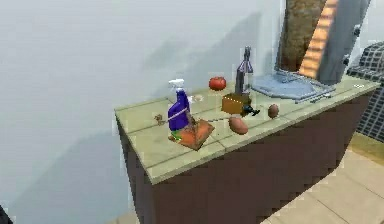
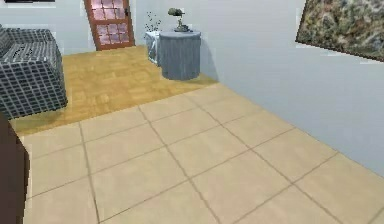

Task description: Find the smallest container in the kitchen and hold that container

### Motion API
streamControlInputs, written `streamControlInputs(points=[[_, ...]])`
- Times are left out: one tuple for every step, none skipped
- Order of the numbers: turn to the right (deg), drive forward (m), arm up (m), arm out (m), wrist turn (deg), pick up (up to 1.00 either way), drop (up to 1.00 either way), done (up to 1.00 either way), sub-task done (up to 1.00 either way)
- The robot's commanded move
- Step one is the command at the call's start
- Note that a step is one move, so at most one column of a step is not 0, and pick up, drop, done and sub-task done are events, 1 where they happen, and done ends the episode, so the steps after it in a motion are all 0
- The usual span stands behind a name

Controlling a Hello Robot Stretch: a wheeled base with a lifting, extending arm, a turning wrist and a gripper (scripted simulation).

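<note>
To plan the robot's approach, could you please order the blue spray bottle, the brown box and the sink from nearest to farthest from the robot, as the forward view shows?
1. Blue spray bottle, near the left end of the counter.
2. Brown box, mid-counter.
3. Sink, at the far right end.

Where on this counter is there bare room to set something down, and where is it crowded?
In the forward view the counter is mostly bare at its left end, beside the blue spray bottle, and along the front strip before the sink. The middle is crowded: spray bottle, red round thing, dark bottle, brown box, brown oval lump.
</note>
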Motion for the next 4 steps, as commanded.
streamControlInputs(points=[[-45.0,0.0,0.0,0.0,0.0,0.0,0.0,0.0,0.0],[-45.0,0.0,0.0,0.0,0.0,0.0,0.0,0.0,0.0],[0.0,0.0,0.5,0.0,0.0,0.0,0.0,0.0,0.0],[0.0,0.0,0.38,0.0,0.0,0.0,0.0,0.0,0.0]])
